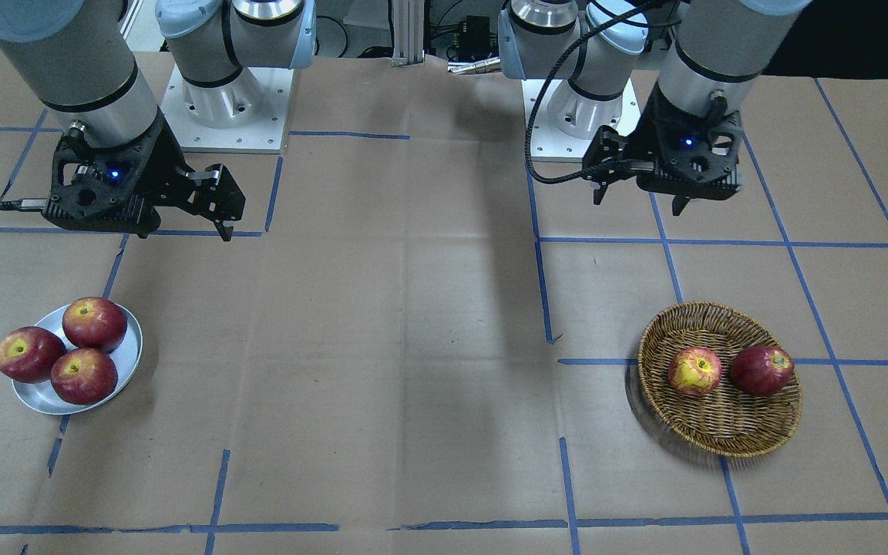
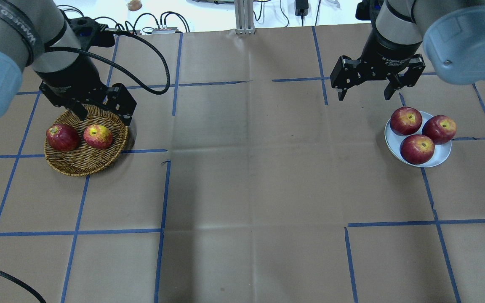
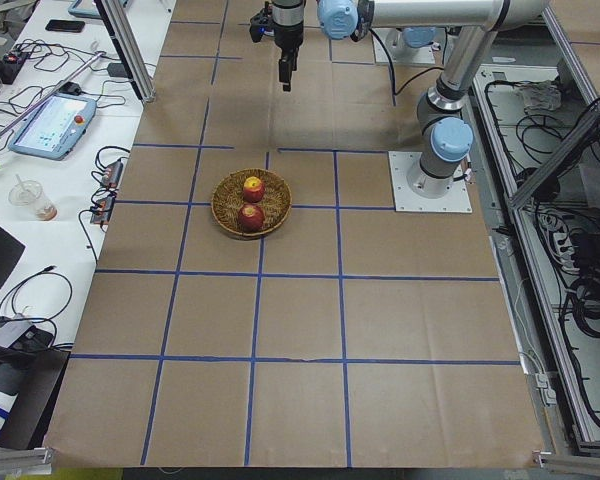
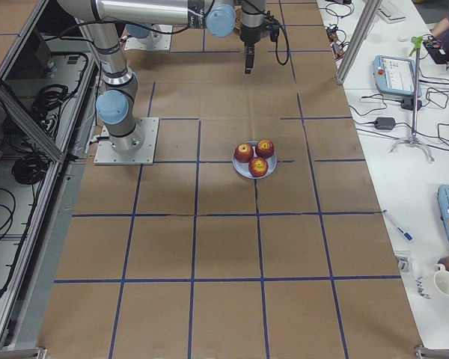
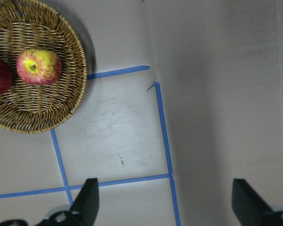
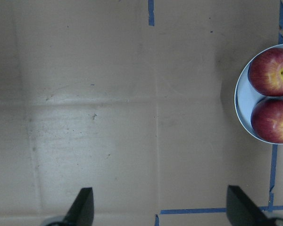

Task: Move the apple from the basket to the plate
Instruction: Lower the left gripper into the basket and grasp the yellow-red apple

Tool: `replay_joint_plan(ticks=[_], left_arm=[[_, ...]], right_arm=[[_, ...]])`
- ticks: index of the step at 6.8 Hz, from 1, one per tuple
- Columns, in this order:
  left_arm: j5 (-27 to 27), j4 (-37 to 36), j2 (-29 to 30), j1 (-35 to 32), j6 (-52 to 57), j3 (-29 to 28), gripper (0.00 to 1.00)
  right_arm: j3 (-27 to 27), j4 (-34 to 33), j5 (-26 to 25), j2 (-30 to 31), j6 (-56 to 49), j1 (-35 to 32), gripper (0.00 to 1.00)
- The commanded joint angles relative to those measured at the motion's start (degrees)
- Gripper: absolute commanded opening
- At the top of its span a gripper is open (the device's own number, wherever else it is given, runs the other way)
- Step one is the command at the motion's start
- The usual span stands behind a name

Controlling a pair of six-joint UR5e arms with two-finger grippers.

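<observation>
Apple (image 1: 694, 371), red with large yellow patches: sitting in basket (image 1: 721, 438), stem hollow facing up, on the side toward table centre, just beside 1 darker red apple (image 1: 761, 370); touching or not, impossible to tell.

Basket: resting on paper-covered table (image 1: 413, 347), on the robot's left side. Far rim partly hidden behind left gripper in overhead view; cut off by frame edge in left wrist view, darker red apple showing there only about halfway.

Left gripper (image 1: 638, 202): hanging above table near basket, on the robot's side of it, jaws standing wide apart.

Plate (image 1: 132, 356): lying well apart, on the robot's right side, carrying 3 dark red apples (image 1: 94, 324) crowding together. Cut by frame edge in right wrist view, only 2 apples showing.

Right gripper (image 2: 364, 96): hovering near plate, jaws spread wide.

White print (image 2: 390, 63) on right wrist: too small for reading. Lettering (image 2: 13, 25) on left arm: cut off, not legible.
</observation>
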State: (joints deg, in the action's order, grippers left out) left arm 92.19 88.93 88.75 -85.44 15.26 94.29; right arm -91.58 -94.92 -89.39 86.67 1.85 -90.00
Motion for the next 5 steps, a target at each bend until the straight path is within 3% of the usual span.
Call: replay_joint_plan(ticks=[1,2,3,5], left_arm=[[0.0,-9.3,6.3,7.2,11.2,1.1,0.99],[-0.2,-18.7,12.4,8.8,13.5,1.4,0.99],[-0.4,-23.5,17.5,11.4,15.3,1.4,0.99],[-0.6,-27.9,23.9,14.7,19.2,1.4,0.99]], right_arm=[[0.0,0.0,0.0,0.1,0.0,0.0,1.00],[0.1,0.0,0.0,0.1,0.0,0.0,1.00],[0.0,0.0,0.0,0.1,0.0,0.0,1.00],[0.0,0.0,0.0,0.1,0.0,0.0,1.00]])
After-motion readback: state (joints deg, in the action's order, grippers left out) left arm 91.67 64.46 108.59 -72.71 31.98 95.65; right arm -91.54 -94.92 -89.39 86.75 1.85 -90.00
